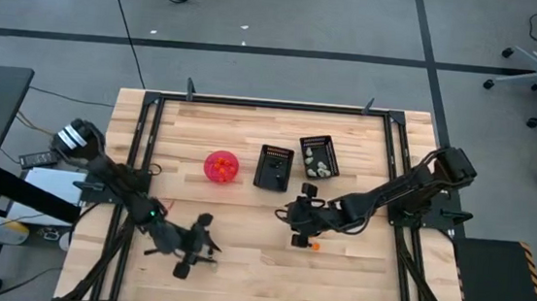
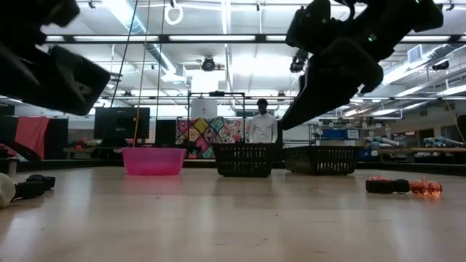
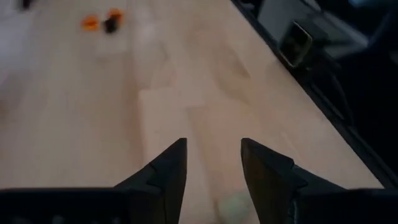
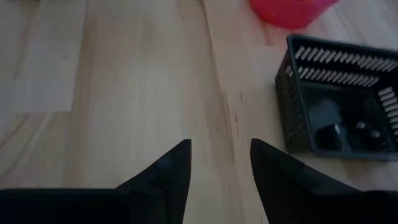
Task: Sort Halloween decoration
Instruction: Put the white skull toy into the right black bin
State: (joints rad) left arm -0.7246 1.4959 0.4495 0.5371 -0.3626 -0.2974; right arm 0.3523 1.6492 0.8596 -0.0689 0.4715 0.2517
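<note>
The right gripper (image 1: 299, 221) is hovering above the table (image 1: 354, 285) right of centre, its fingers (image 4: 171, 171) standing apart with nothing between them. An orange trinket (image 1: 316, 244) and a black trinket (image 2: 387, 186) are lying together on the wood just near of that gripper. The pink bowl (image 1: 221, 166) is sitting left of centre toward the far side, holding what are probably more orange pieces, though they are too small to make out. Right of the bowl the left black basket (image 1: 275, 167) is holding a few dark trinkets (image 4: 339, 132), and the right black basket (image 1: 319, 156) beside it is holding pale trinkets (image 1: 318, 167). The left gripper (image 1: 204, 238) is hanging low over the near left part of the table, its fingers (image 3: 169, 174) parted, with a pale trinket (image 3: 233, 205) resting on the wood between their tips. A person (image 2: 262, 125) is standing in the room beyond the far edge.
</note>
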